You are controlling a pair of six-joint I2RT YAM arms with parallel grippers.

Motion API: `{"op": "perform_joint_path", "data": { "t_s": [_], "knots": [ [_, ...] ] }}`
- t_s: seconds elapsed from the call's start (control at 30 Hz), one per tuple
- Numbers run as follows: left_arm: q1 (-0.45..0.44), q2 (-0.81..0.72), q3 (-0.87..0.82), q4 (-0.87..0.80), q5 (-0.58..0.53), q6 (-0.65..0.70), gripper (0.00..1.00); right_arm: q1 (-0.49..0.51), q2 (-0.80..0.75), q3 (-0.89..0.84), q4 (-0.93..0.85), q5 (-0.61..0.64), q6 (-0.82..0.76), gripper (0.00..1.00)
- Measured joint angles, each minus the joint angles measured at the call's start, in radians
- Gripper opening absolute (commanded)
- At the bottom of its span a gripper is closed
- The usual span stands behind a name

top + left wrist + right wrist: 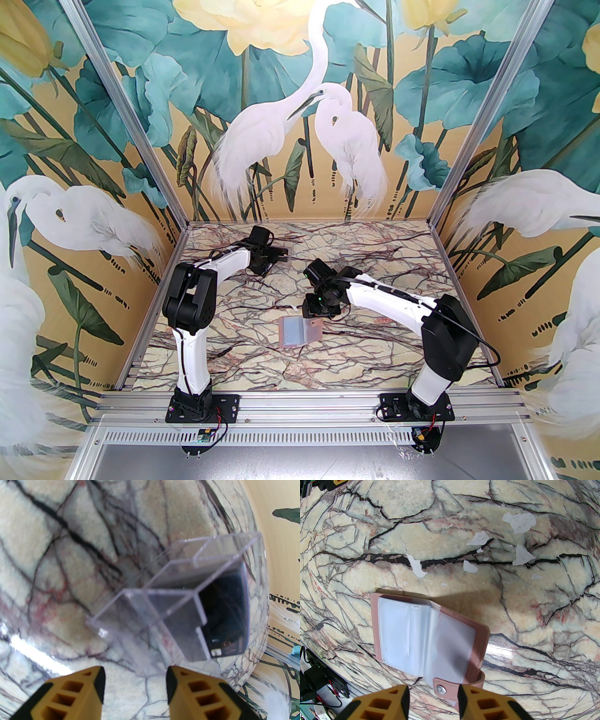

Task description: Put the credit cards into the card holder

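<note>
The left gripper (134,674) stands about half open and empty, touching nothing. Just ahead of its fingertips a clear plastic box (178,606) stands on the marbled bench (46,573). A black card (225,611) with a gold chip stands on edge in the box's far-right compartment. It may be a small stack, but the blur hides the count.

The right gripper (433,688) is also about half open and clamps nothing. Its fingers stand either side of the snap tab (440,689) of the card holder (426,639), and I cannot tell whether they touch it.

There is one card holder, lying open and flat on the bench with its pale clear sleeves facing up, directly under and just ahead of the right gripper. It lies well apart from the one box at the left gripper.
</note>
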Motion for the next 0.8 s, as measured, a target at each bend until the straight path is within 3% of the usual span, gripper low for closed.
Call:
{"op": "perform_joint_path", "data": {
  "t_s": [0.8],
  "knots": [
    [-0.002, 0.055, 0.040, 0.007, -0.007, 0.005, 0.51, 0.003, 0.000, -0.031, 0.000, 0.000, 0.000, 0.42]
  ]
}}
